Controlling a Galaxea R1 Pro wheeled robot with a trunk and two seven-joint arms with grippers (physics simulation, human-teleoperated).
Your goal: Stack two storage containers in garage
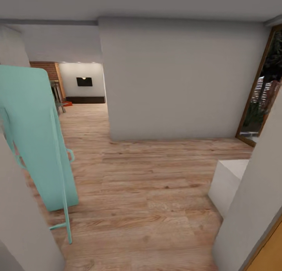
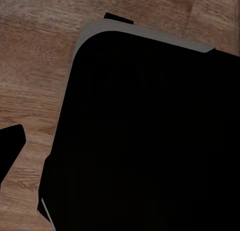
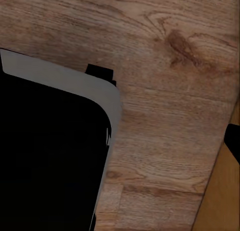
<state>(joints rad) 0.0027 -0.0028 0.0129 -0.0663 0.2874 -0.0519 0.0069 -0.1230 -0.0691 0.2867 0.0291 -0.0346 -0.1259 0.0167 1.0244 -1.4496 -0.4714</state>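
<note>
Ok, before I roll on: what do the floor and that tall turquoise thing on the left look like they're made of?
The floor looks like light wood planks with a matte finish: grain, knots and board seams show. The turquoise stand looks like a smooth painted or plastic panel on a thin tubular frame, likely metal; its even, matte colour leaves that open.

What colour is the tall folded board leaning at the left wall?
The tall folded board is pale turquoise, seen best in the head view.

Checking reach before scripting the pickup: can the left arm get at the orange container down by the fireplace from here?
Probably not. The orange container sits far down the wood floor by the brick fireplace, well beyond the arms. The turquoise stand and grey wall narrow the path; the base must drive closer first.
</note>
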